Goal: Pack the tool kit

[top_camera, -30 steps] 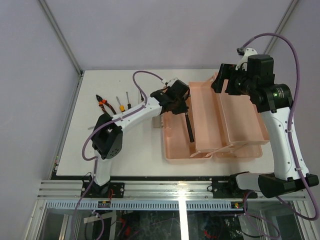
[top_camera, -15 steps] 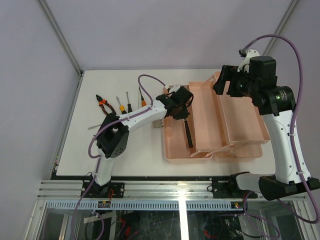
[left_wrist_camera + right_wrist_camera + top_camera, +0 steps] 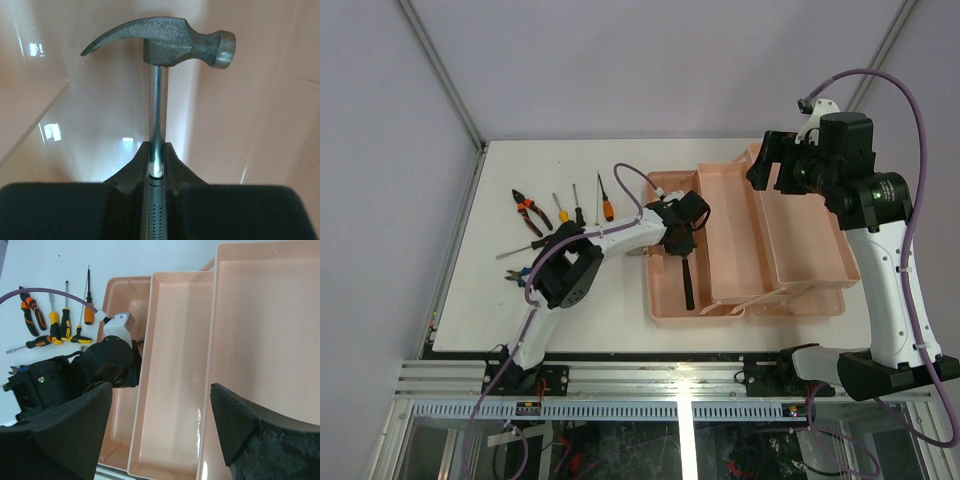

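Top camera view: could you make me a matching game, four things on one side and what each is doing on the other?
Things:
1. hammer
2. pliers
3. right gripper
4. toolbox

States:
A. open in mid-air, holding nothing
B. pink, with its trays spread open
C. lying on the white table
D. clamped by the left gripper

Pairs: 1-D, 2-C, 3-A, 4-B

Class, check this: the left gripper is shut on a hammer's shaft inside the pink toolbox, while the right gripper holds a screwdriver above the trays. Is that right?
No. The right gripper is open and empty above the trays, as the right wrist view shows. The left gripper is indeed shut on the hammer inside the toolbox.
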`<act>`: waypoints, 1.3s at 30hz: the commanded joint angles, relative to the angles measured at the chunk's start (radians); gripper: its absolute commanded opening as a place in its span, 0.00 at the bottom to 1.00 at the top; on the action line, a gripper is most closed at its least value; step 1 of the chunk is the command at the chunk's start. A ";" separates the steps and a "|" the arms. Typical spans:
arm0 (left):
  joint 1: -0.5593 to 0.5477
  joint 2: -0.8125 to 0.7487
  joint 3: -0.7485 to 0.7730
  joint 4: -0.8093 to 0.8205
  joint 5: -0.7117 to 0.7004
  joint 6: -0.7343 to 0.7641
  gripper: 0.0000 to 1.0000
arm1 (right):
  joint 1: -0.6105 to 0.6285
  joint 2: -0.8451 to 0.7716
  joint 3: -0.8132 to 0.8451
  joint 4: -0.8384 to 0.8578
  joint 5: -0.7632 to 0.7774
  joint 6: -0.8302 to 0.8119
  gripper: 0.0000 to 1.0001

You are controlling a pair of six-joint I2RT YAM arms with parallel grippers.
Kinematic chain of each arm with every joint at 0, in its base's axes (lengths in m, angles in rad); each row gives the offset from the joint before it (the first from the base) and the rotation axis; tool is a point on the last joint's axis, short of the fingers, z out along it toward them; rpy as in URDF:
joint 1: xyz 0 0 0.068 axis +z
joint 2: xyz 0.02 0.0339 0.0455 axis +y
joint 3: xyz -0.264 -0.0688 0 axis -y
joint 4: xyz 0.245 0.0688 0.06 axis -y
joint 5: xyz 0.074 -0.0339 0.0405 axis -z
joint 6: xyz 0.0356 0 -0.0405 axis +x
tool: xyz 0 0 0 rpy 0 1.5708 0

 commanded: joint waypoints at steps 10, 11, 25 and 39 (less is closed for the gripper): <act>-0.006 0.056 0.044 0.067 -0.002 0.033 0.00 | -0.009 -0.005 0.055 -0.011 0.018 -0.026 0.86; -0.007 0.054 0.040 0.071 0.001 0.035 0.01 | -0.010 -0.006 0.055 -0.012 0.019 -0.026 0.86; -0.003 -0.011 0.032 0.073 -0.017 0.056 0.40 | -0.012 -0.022 0.054 -0.020 0.017 -0.027 0.86; 0.020 -0.183 0.094 0.065 -0.101 0.075 0.42 | -0.011 -0.026 0.042 -0.002 0.013 -0.022 0.86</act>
